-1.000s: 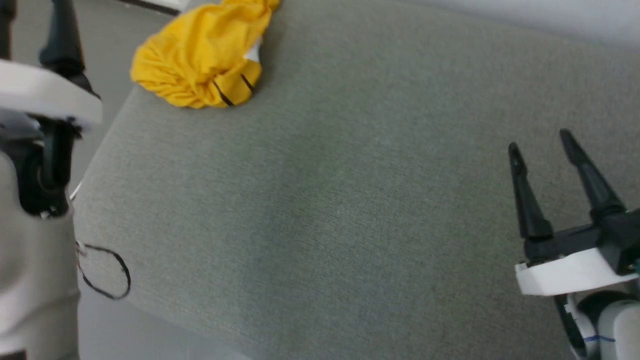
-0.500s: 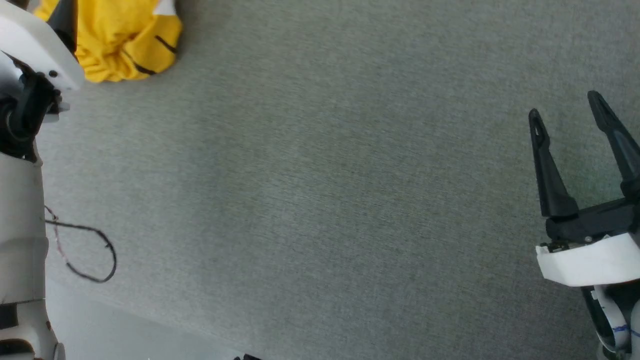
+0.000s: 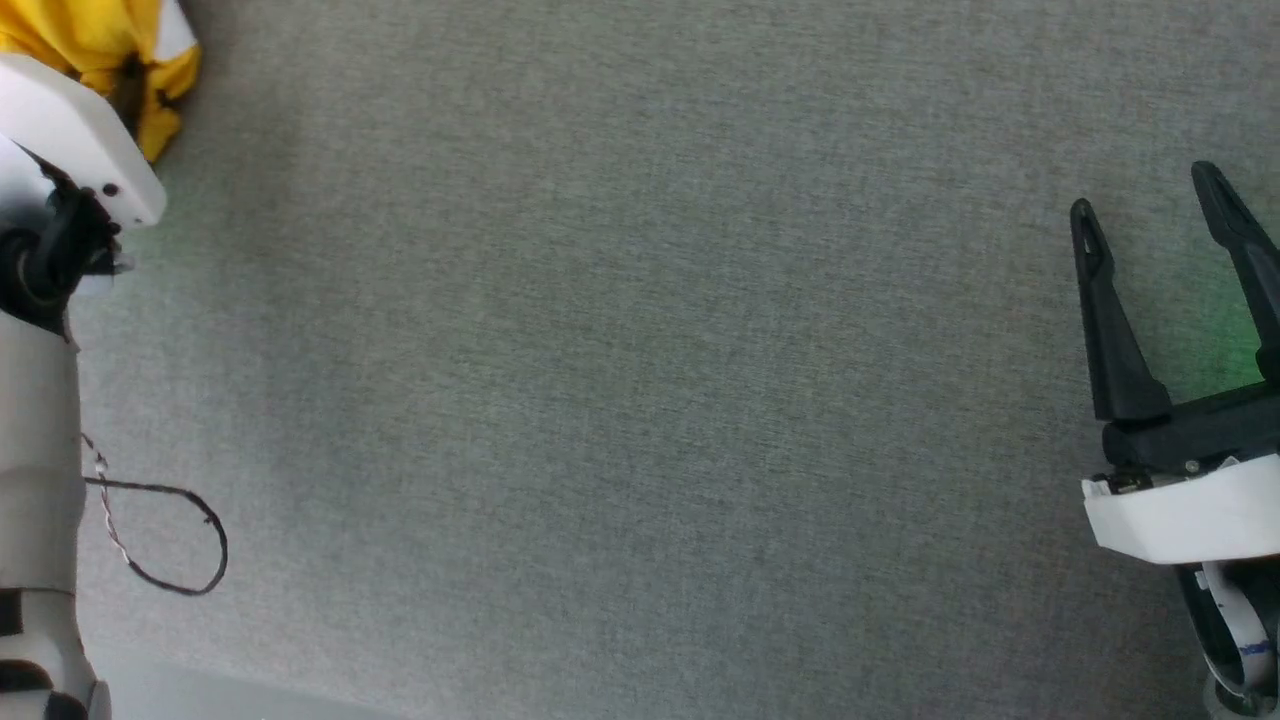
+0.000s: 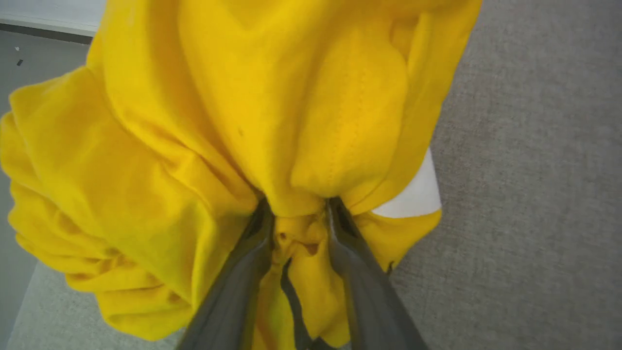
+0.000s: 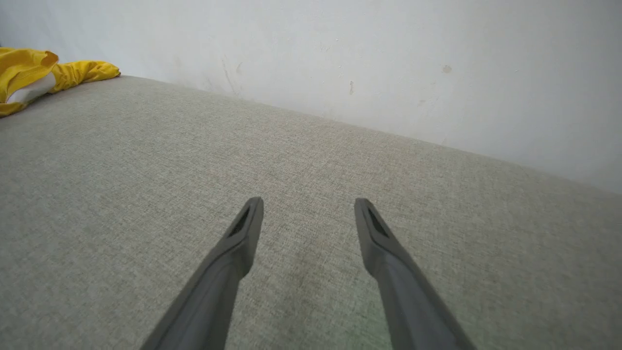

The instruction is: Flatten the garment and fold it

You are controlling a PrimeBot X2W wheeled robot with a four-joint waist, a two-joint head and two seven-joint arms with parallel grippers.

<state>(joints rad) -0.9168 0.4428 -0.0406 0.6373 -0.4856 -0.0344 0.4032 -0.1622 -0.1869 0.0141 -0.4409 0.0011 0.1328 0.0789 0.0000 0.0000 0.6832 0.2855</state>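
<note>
The crumpled bright yellow T-shirt (image 4: 194, 121) with a white patch lies at the far left corner of the grey woven fabric surface (image 3: 640, 360); the left end effector (image 4: 299, 214) pinches a bunched fold of it between partly closed fingers; the right end effector (image 3: 1140, 187) hovers over the surface's right side, spread wide, holding nothing.

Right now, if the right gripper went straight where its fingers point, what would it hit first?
Probably the grey cushion, close to the white wall; depth is hard to judge. The right gripper is open with nothing in front of it, and the yellow shirt sits far off to the side.
</note>
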